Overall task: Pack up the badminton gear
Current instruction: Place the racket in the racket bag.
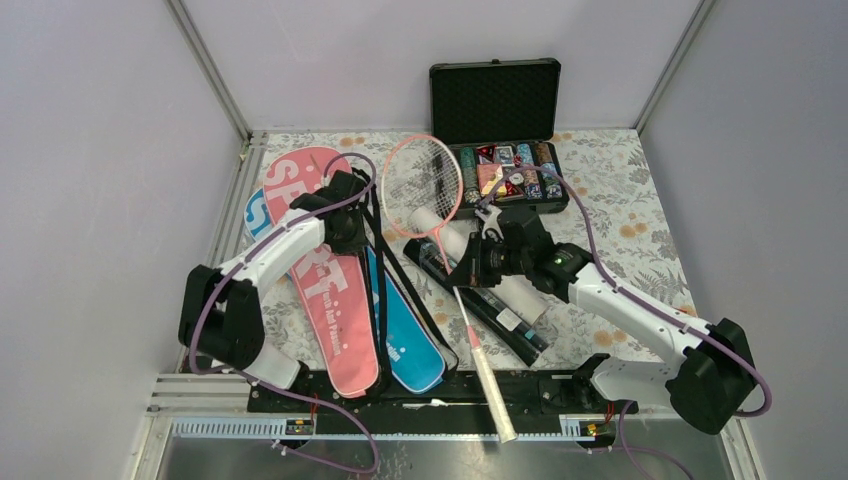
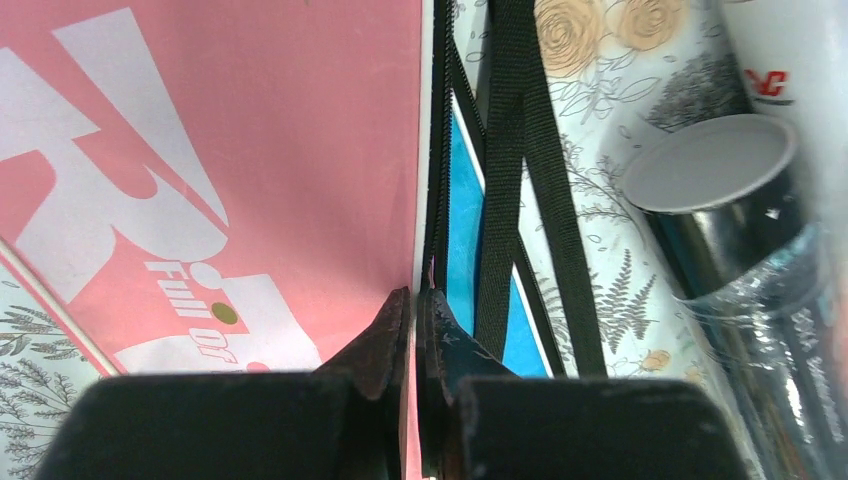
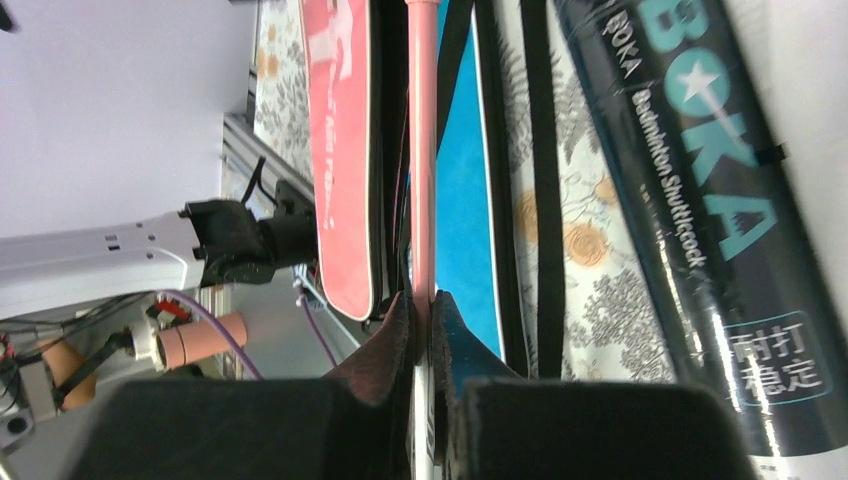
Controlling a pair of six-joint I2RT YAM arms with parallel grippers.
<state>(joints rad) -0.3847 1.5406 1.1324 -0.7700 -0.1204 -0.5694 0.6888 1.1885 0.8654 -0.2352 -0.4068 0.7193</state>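
Racket point(image 3: 422, 150), one, pink, shaft clamped in right gripper point(image 3: 420, 305), two covers point(image 1: 330, 290) point(image 1: 405, 335), two tubes point(image 1: 490, 305) point(image 1: 435, 225), left gripper point(image 2: 412, 300) closed

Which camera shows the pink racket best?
Top external: the whole pink racket shows there, from head to handle. The right wrist view shows only its thin shaft, pinched between the right jaws. The left wrist view shows none of it, only the pink cover and what lies beside it.
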